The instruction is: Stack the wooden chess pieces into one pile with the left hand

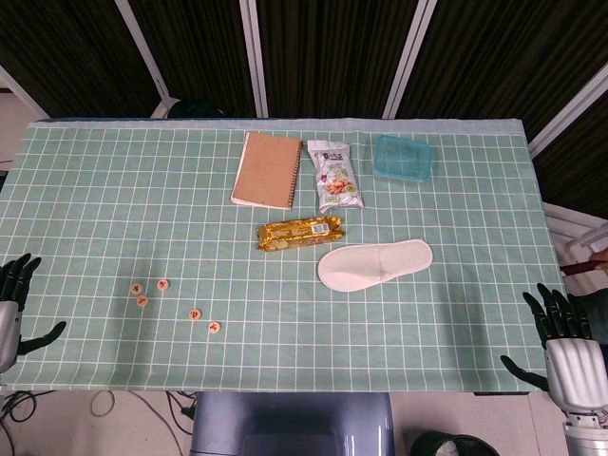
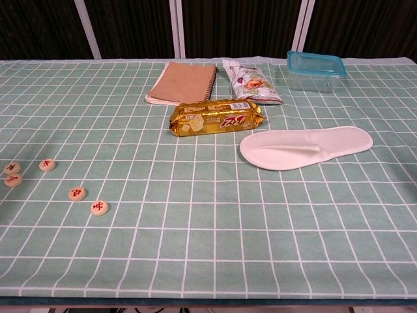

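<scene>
Chess pieces, five small round wooden discs with red characters, lie flat and scattered on the green gridded desk (image 1: 95,180), well to the near-left of the gold-wrapped biscuit packet (image 1: 300,232), which serves as the landmark here. Three discs (image 1: 141,301) cluster farthest from the packet, two of them close together and a third (image 1: 163,283) just beside them; two more (image 1: 195,313) and (image 1: 216,329) sit a little nearer the packet and closer to the front edge. None is stacked, so the pile has not been begun. The left hand (image 1: 13,304) hangs at the desk's left edge, well apart from the discs, its dark fingers (image 1: 21,271) spread and holding nothing. The right hand (image 1: 568,344) waits at the opposite edge, far right of the packet, fingers likewise spread and empty. Beyond the packet lie a brown spiral notebook (image 1: 267,169), a white snack bag (image 1: 333,175) and a teal lidded plastic box (image 1: 403,157); a white fabric slipper (image 1: 374,264) lies just right of it. The likely trouble is the discs' thinness: flat on the cloth, they offer little edge, so a pinch may slide one away or knock its close neighbour. Setting one down off-centre could let a growing pile slip apart.
</scene>
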Available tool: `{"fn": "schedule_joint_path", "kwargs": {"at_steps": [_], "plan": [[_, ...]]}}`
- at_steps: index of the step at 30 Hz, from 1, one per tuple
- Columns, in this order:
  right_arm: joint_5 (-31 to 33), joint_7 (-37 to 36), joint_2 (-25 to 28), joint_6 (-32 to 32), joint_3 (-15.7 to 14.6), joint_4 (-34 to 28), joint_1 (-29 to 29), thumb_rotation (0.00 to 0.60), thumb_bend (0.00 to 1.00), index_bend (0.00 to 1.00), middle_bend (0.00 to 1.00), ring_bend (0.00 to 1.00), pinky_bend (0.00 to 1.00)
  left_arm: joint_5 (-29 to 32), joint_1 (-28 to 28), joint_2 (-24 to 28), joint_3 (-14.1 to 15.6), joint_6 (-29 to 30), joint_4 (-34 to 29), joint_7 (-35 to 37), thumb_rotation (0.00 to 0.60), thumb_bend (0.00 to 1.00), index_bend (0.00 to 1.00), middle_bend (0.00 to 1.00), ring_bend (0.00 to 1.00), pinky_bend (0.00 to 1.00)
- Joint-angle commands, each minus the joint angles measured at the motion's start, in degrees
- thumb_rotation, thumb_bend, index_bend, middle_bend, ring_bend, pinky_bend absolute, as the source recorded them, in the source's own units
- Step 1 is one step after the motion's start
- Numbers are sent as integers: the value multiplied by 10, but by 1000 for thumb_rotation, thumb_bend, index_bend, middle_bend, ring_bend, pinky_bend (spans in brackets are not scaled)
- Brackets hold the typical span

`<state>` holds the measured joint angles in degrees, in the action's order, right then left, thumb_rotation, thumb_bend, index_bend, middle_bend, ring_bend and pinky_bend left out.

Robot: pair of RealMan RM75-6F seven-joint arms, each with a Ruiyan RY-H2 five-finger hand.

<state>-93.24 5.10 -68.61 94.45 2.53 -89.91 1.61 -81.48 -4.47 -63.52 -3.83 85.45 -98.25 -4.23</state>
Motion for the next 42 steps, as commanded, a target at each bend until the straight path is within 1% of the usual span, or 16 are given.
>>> {"fn": "schedule_joint_path", "kwargs": {"at_steps": [1, 28, 32, 35, 38, 42], "plan": [[1, 0, 0, -1, 0, -1, 0, 600, 204, 94, 31, 0, 0, 1, 0, 0, 0, -1, 0, 0, 600, 153, 48, 0, 0, 0], [20, -5, 6, -4, 3, -16, 4, 600, 204, 94, 32, 0, 0, -19, -12, -14, 8, -18, 3, -15, 600, 152, 102, 0, 0, 0], [22, -4, 5, -4, 3, -18, 5, 600, 205, 94, 31, 0, 0, -36, -26, -18, 15, -36, 2, -16, 600, 152, 111, 0, 0, 0], [23, -3, 5, -4, 3, -19, 5, 600, 204, 94, 31, 0, 0, -34, -37, -19, 16, -57, 0, -28, 600, 153, 119, 0, 0, 0], [25, -3, 5, -6, 4, -20, 5, 600, 204, 94, 31, 0, 0, -26, -47, -26, 13, -71, 2, -49, 600, 152, 137, 0, 0, 0], [27, -3, 5, -7, 4, -22, 5, 600, 204, 95, 31, 0, 0, -12, -58, -47, 2, -79, 15, -73, 600, 152, 160, 0, 0, 0]]}}
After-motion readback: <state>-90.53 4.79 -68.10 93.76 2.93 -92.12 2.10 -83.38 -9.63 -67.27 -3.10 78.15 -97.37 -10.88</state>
